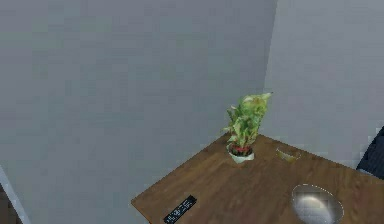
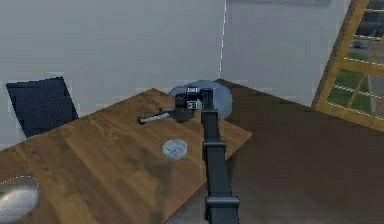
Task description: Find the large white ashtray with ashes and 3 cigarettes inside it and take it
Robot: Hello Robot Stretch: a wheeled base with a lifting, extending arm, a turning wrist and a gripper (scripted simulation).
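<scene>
Brown wood covers part of both views: a table (image 2: 100, 160) set into a corner of plain grey walls. Nearest in the forward view, a dark remote (image 1: 179, 210) lies at the table's near edge and a metal bowl (image 1: 317, 203) sits further along it. A potted plant (image 1: 245, 128) stands at the far edge, by the wall.

In the arm side view the arm (image 2: 215, 170) rises from the bottom edge across the table's side. Just left of it, a short way in from that edge, lies a pale round dish (image 2: 176, 149). It is shallow and whitish, and by shape and colour it is probably the ashtray, though its contents are too small to make out.

Beyond the dish the gripper (image 2: 158, 119) points toward the view's left. Only bare wood lies behind its far end, so it holds nothing. Whether its fingers are spread or pressed together cannot be told.

Farther out a dark blue chair (image 2: 42, 103) stands at the table's far edge, and a wood-framed window (image 2: 352, 60) fills the upper right.

The dish is likely glazed or glass: stiff, smooth, breakable and fairly heavy for its size. The rim looks the best hold, with one finger inside the wall and one outside. It should be kept level, since loose ash and cigarettes would spill with any tilt.
</scene>
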